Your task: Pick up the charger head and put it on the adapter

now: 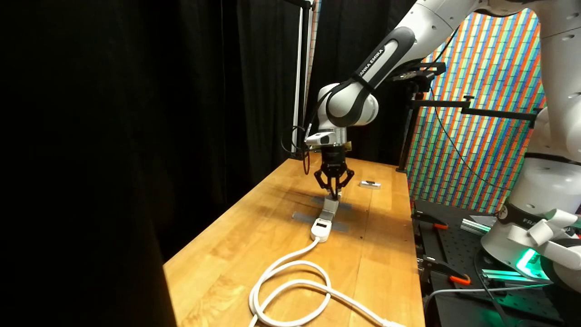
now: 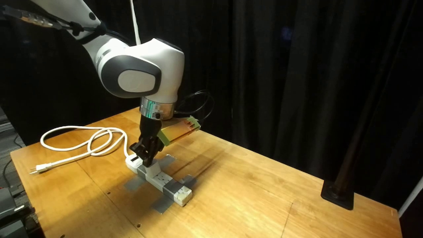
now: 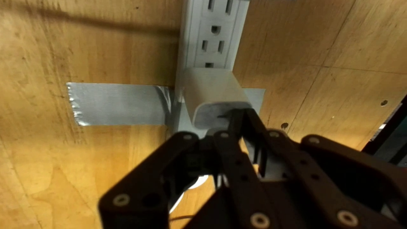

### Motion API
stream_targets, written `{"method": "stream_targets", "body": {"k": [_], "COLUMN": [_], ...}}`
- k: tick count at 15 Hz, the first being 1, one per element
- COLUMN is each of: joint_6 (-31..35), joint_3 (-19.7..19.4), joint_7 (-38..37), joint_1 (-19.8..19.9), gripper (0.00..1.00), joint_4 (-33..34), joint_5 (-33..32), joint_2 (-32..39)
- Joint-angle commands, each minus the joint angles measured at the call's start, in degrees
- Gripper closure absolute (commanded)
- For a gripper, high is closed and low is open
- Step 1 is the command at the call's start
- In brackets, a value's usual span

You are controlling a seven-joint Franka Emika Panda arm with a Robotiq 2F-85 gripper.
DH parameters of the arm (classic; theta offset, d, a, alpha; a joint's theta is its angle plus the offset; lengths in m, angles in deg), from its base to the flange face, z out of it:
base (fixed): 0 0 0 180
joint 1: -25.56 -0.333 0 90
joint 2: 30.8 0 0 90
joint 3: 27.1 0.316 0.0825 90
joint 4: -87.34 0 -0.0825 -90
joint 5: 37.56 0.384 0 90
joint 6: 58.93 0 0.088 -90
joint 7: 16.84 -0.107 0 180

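Note:
The charger head, a small white block, stands upright on the adapter's outlet face in both exterior views (image 1: 331, 206) (image 2: 153, 170) and the wrist view (image 3: 213, 85). The adapter, a narrow white strip (image 1: 321, 230) (image 2: 162, 180) (image 3: 211, 39), lies taped to the table with its white cable looped at one end. How far the plug is seated is hidden. My gripper (image 1: 335, 195) (image 2: 147, 164) (image 3: 240, 112) points down with its fingertips together at the top face of the charger head, not around it. I cannot tell whether they press on it or sit just above.
Grey tape (image 3: 120, 103) crosses the strip and sticks to the wooden table (image 1: 254, 236). A small flat object, silver and dark (image 1: 370, 184), lies on the table past the gripper. The white cable (image 1: 290, 282) is coiled in loops. A black stand base (image 2: 337, 195) is at the table's edge.

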Motion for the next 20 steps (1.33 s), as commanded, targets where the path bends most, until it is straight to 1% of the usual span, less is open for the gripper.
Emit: {"method": "stream_targets", "body": {"k": [1,3,4,6,9,11,12,14,15,20], "joint_6": [-0.4,-2.0,-2.6,-1.9,-1.8,-2.5,-2.8,-2.9,-3.2,-2.6], "joint_3": [0.4,0.0,-0.4,-1.2,-2.0,-2.6,-2.8,-3.6,-4.3,-7.9], "joint_7": [0.5,0.0,-1.0,-3.8,-8.7,-12.6,-14.5,-18.5,-21.8,-33.4], "joint_1": [-0.7,-0.7,-0.9,-1.4,-1.8,-1.8,-1.7,-1.5,-1.6,-0.6], "gripper": [0.92,0.93,0.68,0.66,0.45,0.3,0.2,0.06,0.01,0.0], "joint_4": [2.6,3.3,3.3,2.3,0.1,-1.3,-1.7,-3.1,-3.4,-6.5], "joint_5": [0.7,0.2,-0.3,-1.3,-2.5,-3.0,-2.8,-2.7,-2.6,-1.9], "joint_2": [6.3,6.4,5.6,3.3,-0.8,-4.1,-5.3,-8.7,-10.0,-15.7]}}
